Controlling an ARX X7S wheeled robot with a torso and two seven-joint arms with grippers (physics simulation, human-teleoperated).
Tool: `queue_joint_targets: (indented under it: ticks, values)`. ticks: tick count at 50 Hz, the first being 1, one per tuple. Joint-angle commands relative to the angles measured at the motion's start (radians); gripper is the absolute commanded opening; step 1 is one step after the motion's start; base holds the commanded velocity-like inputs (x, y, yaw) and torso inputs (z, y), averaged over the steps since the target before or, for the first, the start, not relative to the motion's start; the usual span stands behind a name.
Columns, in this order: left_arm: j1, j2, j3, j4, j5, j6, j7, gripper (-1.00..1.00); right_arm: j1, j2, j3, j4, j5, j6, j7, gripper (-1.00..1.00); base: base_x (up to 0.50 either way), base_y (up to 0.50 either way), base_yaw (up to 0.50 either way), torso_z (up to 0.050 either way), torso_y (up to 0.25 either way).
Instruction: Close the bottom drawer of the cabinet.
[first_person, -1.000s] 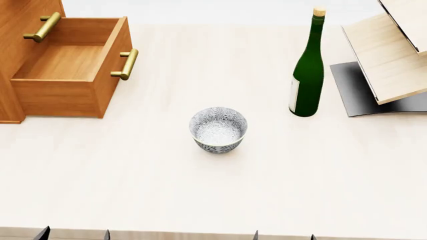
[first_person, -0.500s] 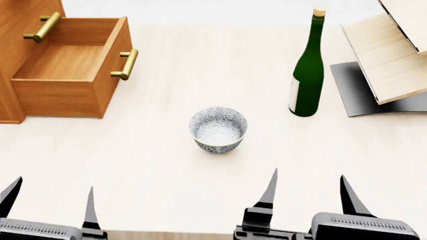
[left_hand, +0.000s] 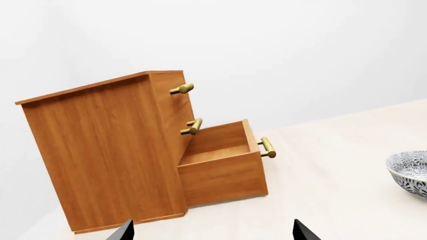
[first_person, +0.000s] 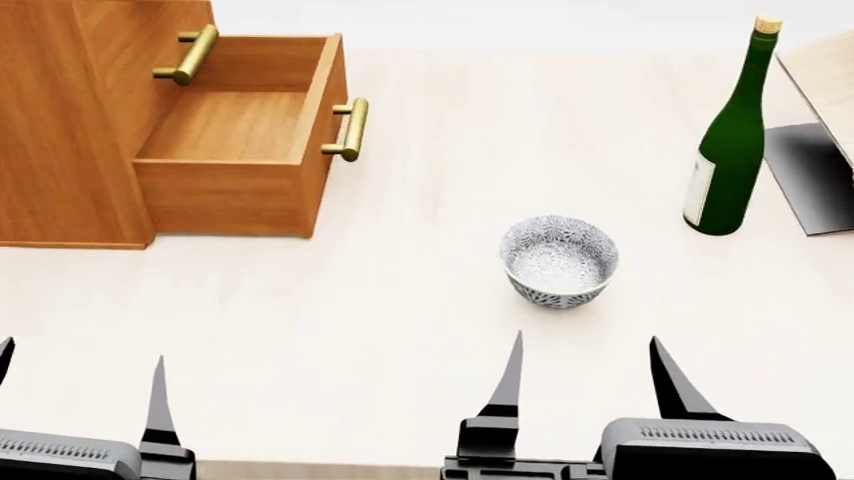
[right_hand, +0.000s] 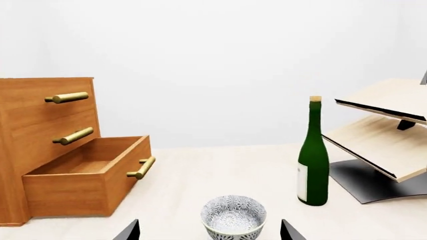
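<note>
The orange-brown cabinet (first_person: 60, 120) stands at the table's far left. Its bottom drawer (first_person: 240, 150) is pulled out and empty, with a brass handle (first_person: 350, 128) on its front. Both also show in the left wrist view, cabinet (left_hand: 100, 150) and drawer (left_hand: 223, 165), and in the right wrist view, where the drawer (right_hand: 87, 182) sticks out below two shut drawers. My left gripper (first_person: 80, 385) is open and empty at the near left edge. My right gripper (first_person: 587, 375) is open and empty, just short of the patterned bowl (first_person: 559, 261).
A green wine bottle (first_person: 727, 140) stands at the far right. A tilted wooden shelf on a dark base (right_hand: 383, 135) is beyond it. The bowl also shows in the right wrist view (right_hand: 233, 217) between the fingertips.
The head view has shifted left, so the cabinet and drawer sit further right in frame. Both grippers have risen into view at the near edge.
</note>
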Motion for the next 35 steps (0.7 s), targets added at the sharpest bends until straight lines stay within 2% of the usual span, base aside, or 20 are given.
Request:
queue_joint_targets:
  ticks: [1,35]
  values:
    - [0.001,0.008,-0.025,0.012,-0.012,0.008,0.009,1.00,-0.006,-0.010,0.015,-0.005,-0.017,-0.010,-0.031,1.00,0.00,0.50,0.00,0.000,0.000]
    - [-0.013,-0.020,0.021,-0.007,-0.028,0.014,-0.017,1.00,-0.026,-0.009,0.052,0.025,0.008,-0.078,-0.017,1.00,0.00,0.50,0.00,0.000,0.000]
